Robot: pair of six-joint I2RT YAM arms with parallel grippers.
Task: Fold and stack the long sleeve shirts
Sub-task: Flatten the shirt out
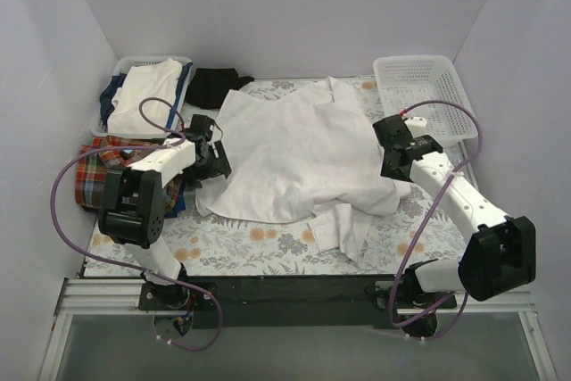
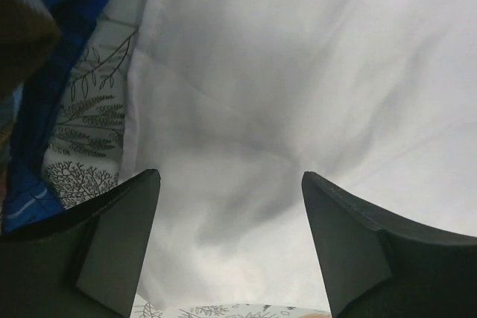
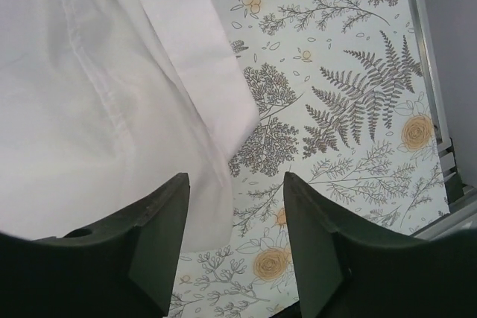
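I'm seeing the thin white collared shirt point(image 1: 294, 153) lying rumpled mid-frame on the floral table cover point(image 1: 268, 243), with the plaid shirt point(image 1: 94, 171) bunching at the left edge. Both claws are standing released, grasping nothing: the left gripper point(image 2: 231, 184) is hanging over softly creased cloth, the right gripper point(image 3: 235, 184) over a stitched hem.

You see only part of the plaid shirt point(image 1: 96, 160); the left arm point(image 1: 143, 189) covers its right side. Clothes point(image 1: 147, 91) hide the inside of the left basket point(image 1: 122, 65). In the left wrist view the white shirt point(image 2: 298, 72) runs off the top and right edges, and you cannot identify the dark blur point(image 2: 22, 31) in the upper-left corner. In the right wrist view the white shirt runs off the left and top edges.
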